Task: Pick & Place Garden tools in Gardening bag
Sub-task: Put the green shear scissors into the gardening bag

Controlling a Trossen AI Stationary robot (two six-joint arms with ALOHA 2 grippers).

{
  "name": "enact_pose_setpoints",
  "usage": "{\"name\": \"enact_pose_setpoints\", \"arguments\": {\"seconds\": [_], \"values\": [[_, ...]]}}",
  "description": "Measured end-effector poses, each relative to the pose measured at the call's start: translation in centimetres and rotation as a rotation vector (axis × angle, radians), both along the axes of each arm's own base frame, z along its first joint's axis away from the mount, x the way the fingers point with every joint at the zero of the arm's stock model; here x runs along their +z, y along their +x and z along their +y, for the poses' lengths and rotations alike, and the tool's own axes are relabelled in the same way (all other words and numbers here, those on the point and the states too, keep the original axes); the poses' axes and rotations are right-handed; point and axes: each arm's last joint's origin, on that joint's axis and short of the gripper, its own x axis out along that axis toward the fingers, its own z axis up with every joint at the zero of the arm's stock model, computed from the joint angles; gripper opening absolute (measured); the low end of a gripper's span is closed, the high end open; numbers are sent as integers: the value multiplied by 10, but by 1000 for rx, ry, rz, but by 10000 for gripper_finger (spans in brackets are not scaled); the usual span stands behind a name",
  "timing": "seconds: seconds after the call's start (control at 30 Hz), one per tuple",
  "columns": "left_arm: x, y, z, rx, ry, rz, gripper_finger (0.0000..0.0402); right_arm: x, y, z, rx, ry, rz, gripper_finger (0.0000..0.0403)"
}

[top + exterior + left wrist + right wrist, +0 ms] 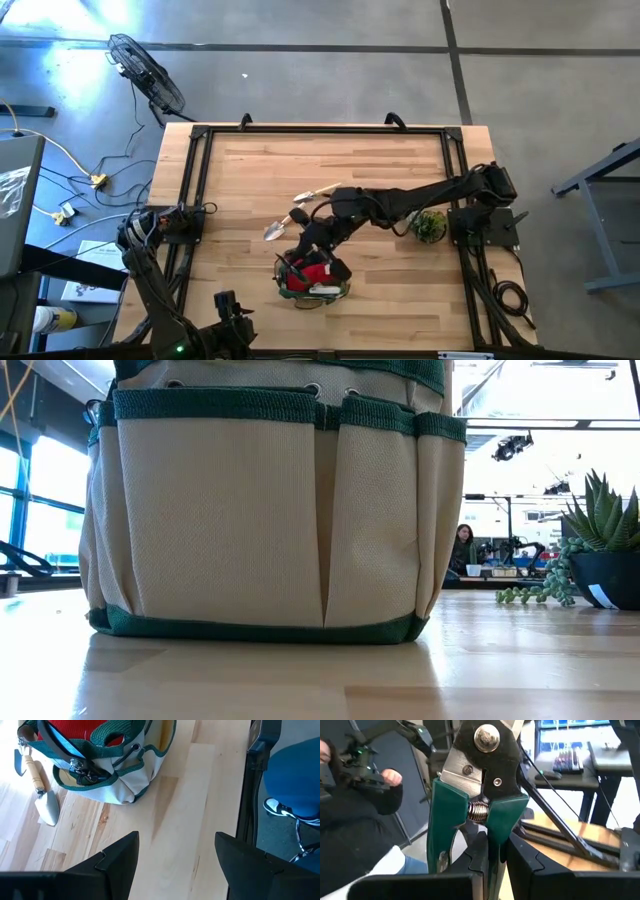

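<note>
Green-handled steel pruning shears (480,805) with a coiled spring stand pinched between the right gripper's (492,862) nearly closed dark fingers, above the soft beige canvas gardening bag (314,276) with green webbing trim near the table's front edge; the left gripper (175,857) hovers partly open and empty beside it; a wooden-handled metal trowel (42,795) lies just beside the bag.

Woven canvas bag (265,510), glossy green-handled metal shears (480,795), wood table (190,820)
</note>
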Motion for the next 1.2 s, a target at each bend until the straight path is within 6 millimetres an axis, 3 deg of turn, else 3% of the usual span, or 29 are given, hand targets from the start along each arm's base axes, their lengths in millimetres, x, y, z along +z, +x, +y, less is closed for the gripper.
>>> {"name": "enact_pose_setpoints", "arguments": {"seconds": [0.3, 0.53, 0.9, 1.2], "values": [[0, 0, 0, 1, 1, -3, 251, -21, 10, 1, -5, -15, 77, 33], [0, 0, 0, 1, 1, -5, 251, -18, 10, -2, 13, 18, 62, 33], [-1, 1, -1, 2, 1, -3, 251, -36, 4, 5, -3, -23, 240, 33], [-1, 0, -1, 6, -5, -1, 251, -56, -1, 11, -142, -117, 409, 33]]}}
